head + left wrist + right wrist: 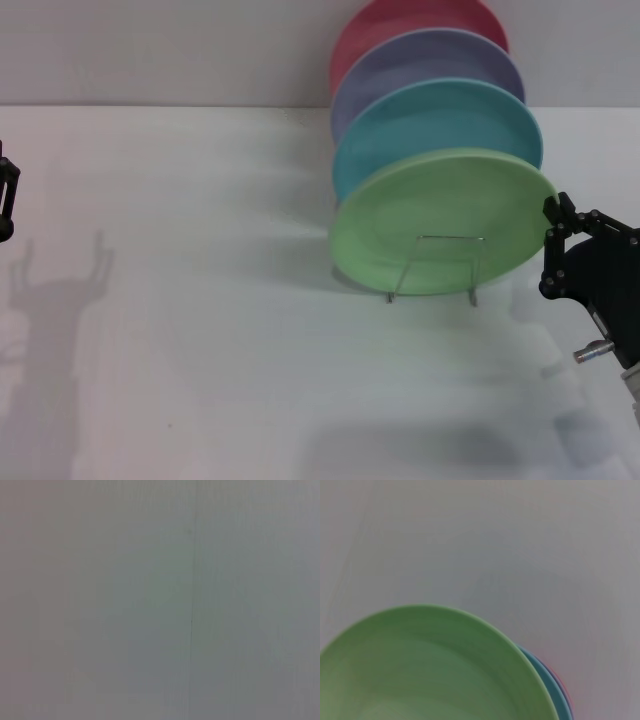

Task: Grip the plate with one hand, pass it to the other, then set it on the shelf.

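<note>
The light green plate (pixel 440 205) stands on edge in the front slot of the silver wire shelf (pixel 478 272), leaning back against the other plates. My right gripper (pixel 549 250) is at the plate's right rim, nearly closed, with the rim between the fingers. The right wrist view is filled low down by the green plate (pixel 430 670), with white table beyond it. Only a sliver of my left gripper (pixel 6 200) shows at the far left edge of the head view, well away from the plates. The left wrist view shows bare grey surface.
Behind the green plate stand a turquoise plate (pixel 440 115), a lavender plate (pixel 430 60) and a pink plate (pixel 400 20) in the same rack. The white table (pixel 200 300) stretches to the left and front of the rack.
</note>
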You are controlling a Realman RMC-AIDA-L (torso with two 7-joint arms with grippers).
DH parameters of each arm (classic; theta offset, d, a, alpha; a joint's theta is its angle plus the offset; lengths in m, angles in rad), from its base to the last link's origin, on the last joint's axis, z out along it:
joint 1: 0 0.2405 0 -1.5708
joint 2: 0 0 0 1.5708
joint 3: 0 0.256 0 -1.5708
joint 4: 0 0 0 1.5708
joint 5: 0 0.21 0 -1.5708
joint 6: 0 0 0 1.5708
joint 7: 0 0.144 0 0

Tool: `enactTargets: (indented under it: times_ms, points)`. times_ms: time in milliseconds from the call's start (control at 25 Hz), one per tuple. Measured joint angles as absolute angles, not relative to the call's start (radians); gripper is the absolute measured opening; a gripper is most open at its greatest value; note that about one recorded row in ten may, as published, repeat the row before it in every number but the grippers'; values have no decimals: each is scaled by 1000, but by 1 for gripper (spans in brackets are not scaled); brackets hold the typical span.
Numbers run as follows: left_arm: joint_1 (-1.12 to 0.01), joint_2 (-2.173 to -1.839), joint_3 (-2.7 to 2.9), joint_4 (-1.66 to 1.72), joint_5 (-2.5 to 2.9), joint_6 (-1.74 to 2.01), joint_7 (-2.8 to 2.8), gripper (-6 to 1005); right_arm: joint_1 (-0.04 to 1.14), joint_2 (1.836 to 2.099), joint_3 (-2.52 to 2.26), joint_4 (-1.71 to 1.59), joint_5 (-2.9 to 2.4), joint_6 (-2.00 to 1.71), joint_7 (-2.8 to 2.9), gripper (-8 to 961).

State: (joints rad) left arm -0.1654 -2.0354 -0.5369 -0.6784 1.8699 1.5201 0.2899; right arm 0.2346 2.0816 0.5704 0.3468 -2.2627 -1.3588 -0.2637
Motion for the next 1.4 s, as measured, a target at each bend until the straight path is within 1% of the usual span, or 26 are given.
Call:
enactTargets:
  times_ms: [200, 560, 800, 880, 1000, 1200, 1360, 1400]
  points:
    - [-167, -2032, -539, -678, 1870, 1520, 290, 832, 245, 2082, 568, 343, -2267, -1338, -247, 19]
    - [-171, -2017, -544, -678, 1870, 1520, 251, 832, 247, 2080, 569, 344, -2267, -1324, -219, 163]
    - [-177, -2009, -548, -678, 1871, 1520, 250, 832, 206, 2077, 574, 309, -2267, -1449, -107, 283]
    - [-177, -2009, -548, -678, 1871, 1520, 250, 832, 200, 2077, 572, 296, -2269, -1472, -83, 282]
    - [-187, -2008, -548, -672, 1884, 1520, 249, 832, 172, 2080, 562, 225, -2281, -1620, 35, 284]
    - [-204, -2008, -550, -663, 1896, 1500, 245, 832, 148, 2079, 592, 185, -2252, -1709, 156, 295]
    - [-222, -2012, -550, -641, 1897, 1486, 217, 832, 158, 2077, 620, 136, -2228, -1724, 262, 304]
    - [-225, -2013, -548, -636, 1897, 1485, 210, 832, 178, 2075, 651, 80, -2213, -1721, 373, 306]
